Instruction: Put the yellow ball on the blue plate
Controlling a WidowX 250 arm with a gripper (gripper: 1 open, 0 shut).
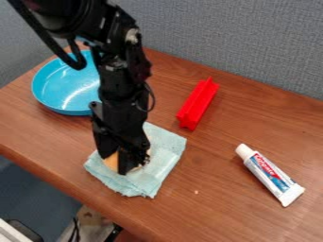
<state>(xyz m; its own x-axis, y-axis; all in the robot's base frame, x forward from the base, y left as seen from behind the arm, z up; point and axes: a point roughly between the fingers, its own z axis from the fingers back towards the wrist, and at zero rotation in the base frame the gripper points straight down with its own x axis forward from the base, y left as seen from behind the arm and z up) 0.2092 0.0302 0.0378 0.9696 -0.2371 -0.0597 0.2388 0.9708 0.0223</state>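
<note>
The yellow ball (116, 163), low and left of the middle, is hugged between the narrowed claw (121, 163) fingers.

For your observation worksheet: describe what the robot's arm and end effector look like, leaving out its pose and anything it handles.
The arm is black all over, built of blocky, boxy segments. Thin black cables loop loosely beside its upper part. The end effector is also black, with two flat, straight fingers. No markings or labels can be made out.

Turquoise-blue plate (57, 87), orange-yellow ball (116, 163), pale teal cloth (145, 168), red block (197, 102), white toothpaste tube
</note>
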